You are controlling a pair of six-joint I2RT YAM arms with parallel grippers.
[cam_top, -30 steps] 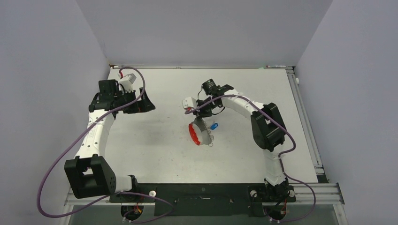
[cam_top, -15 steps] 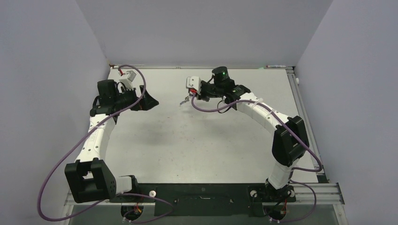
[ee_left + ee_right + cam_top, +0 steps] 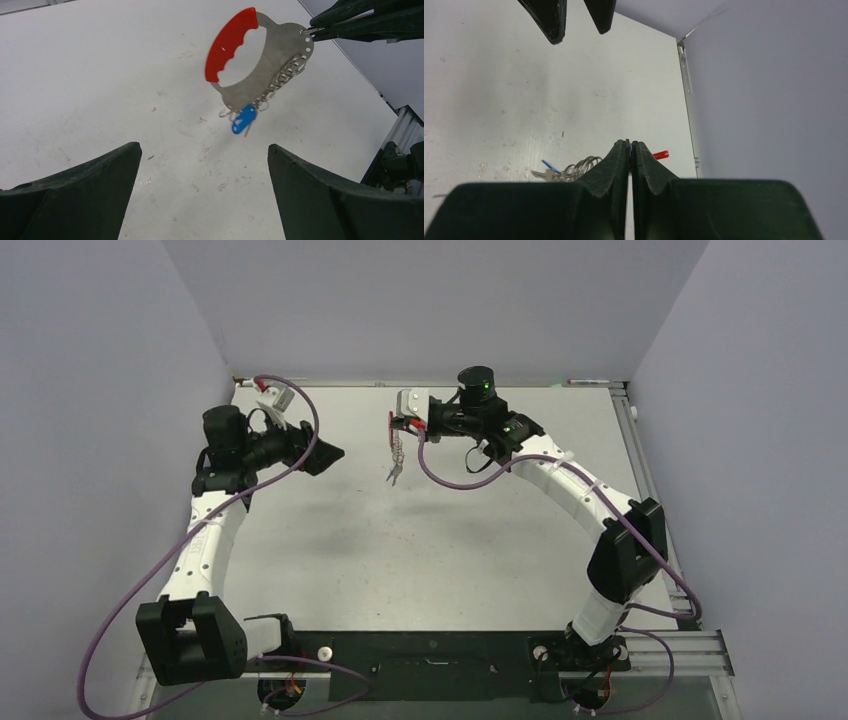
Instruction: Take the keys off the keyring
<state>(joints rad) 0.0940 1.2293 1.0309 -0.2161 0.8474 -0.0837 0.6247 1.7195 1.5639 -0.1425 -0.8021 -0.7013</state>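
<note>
Left wrist view: the right claw (image 3: 316,30), pinching the keyring (image 3: 226,47), has lifted it off the table (image 3: 100,75). The keys (image 3: 244,119) dangle beneath the keyring. The left claw (image 3: 202,155), spread, faces the keyring, so removal can likely begin.

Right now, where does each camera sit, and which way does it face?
Top external: above and behind, facing down at the table; left arm and right arm show.
Left wrist: on the left arm, facing the keyring through the open left gripper.
Right wrist: on the right arm, facing along the shut right gripper, keys beside it.
Shared: both wrist views show the keys.
</note>
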